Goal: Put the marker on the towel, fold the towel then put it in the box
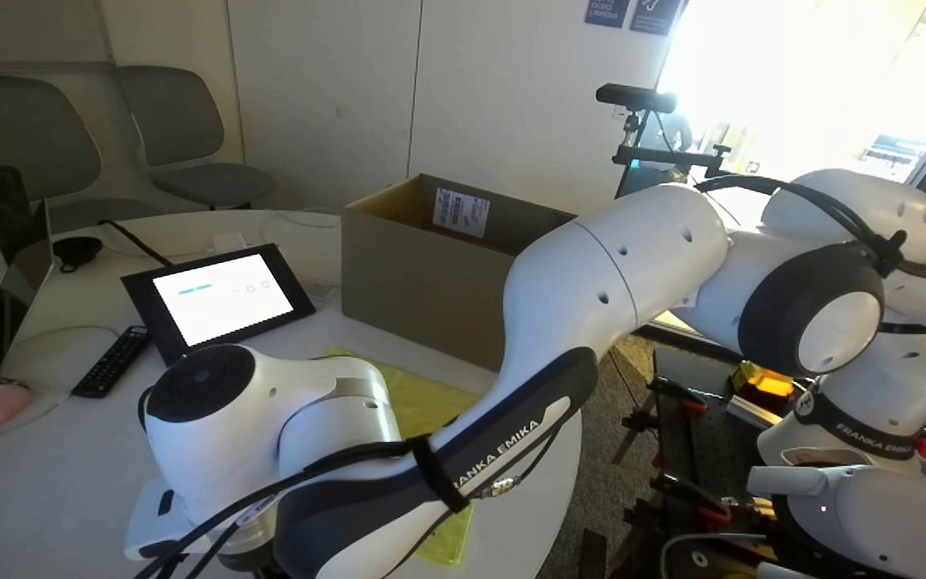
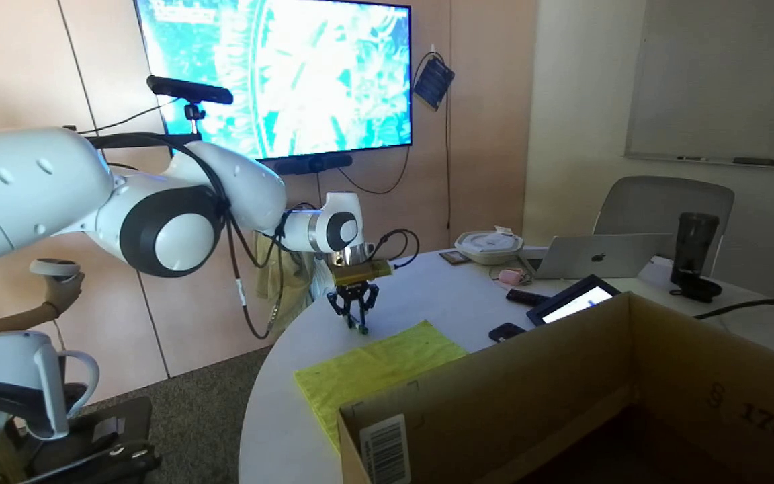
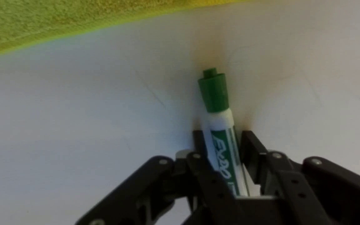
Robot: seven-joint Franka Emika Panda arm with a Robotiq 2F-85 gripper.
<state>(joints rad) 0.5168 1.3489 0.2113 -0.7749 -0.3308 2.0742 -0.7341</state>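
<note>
We see pincer [image 3: 221, 136] astride marker [image 3: 224, 150], jaws near together, slim gap each side, nothing gripped; presumably lined up for pinch. Marker lies on counter [image 2: 283, 417] near towel [image 2: 380, 370]; we judge towel spread flat to receive it, box [image 1: 423, 281] alongside for bundle.

The sightline runs, in an exterior view, past the arm [image 1: 575, 289] to the box [image 1: 423, 281]; in an exterior view, from close beside the box to the wall screen [image 2: 279, 77]. Both share the towel [image 2: 377, 370]. Wrist view: downward, close.
</note>
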